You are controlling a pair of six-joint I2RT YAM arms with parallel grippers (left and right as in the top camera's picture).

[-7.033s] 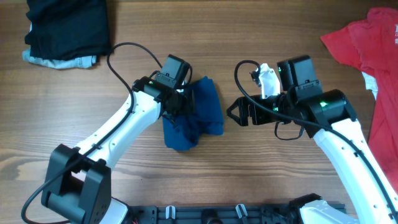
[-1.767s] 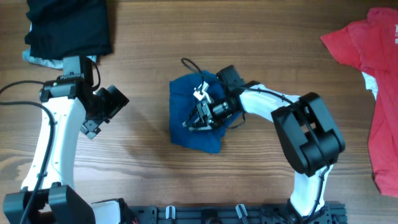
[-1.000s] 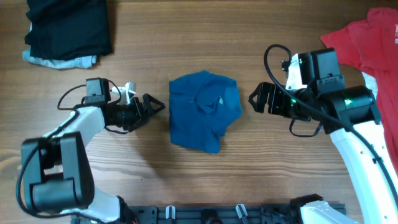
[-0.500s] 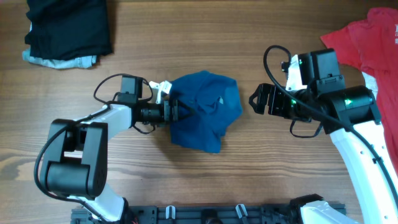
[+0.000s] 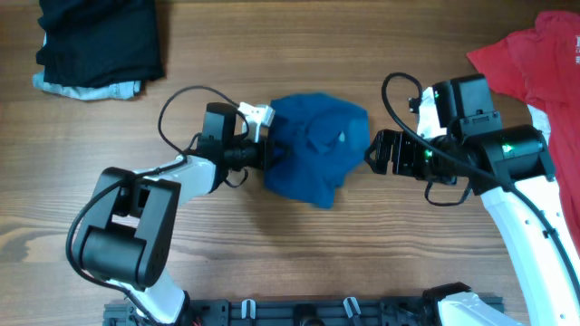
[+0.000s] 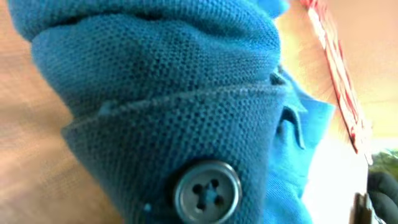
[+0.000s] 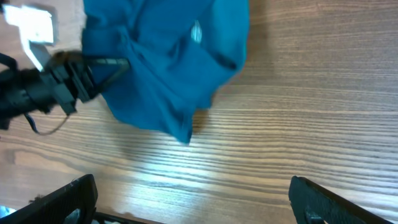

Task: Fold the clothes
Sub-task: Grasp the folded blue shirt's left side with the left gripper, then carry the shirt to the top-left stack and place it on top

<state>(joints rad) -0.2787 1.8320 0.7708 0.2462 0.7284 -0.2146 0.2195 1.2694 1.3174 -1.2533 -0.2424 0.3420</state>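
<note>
A deep-blue collared shirt (image 5: 315,154) lies bunched at the table's middle. My left gripper (image 5: 266,156) is at its left edge, shut on a fold of the cloth. Blue knit and a grey button (image 6: 207,190) fill the left wrist view and hide the fingers. In the right wrist view the blue shirt (image 7: 168,68) lies ahead, with the left gripper (image 7: 121,62) nipping its edge. My right gripper (image 5: 371,154) stands open just right of the shirt and holds nothing; its fingertips (image 7: 68,199) frame bare wood.
A red shirt (image 5: 542,72) lies at the far right edge. A folded pile of black and pale-blue pieces (image 5: 95,41) sits at the back left corner. The left arm's cable (image 5: 181,100) loops over the table.
My left gripper moved right into the shirt's left edge and shut on it. The shirt shifted right and bunched up. The right gripper stayed open, almost still.
</note>
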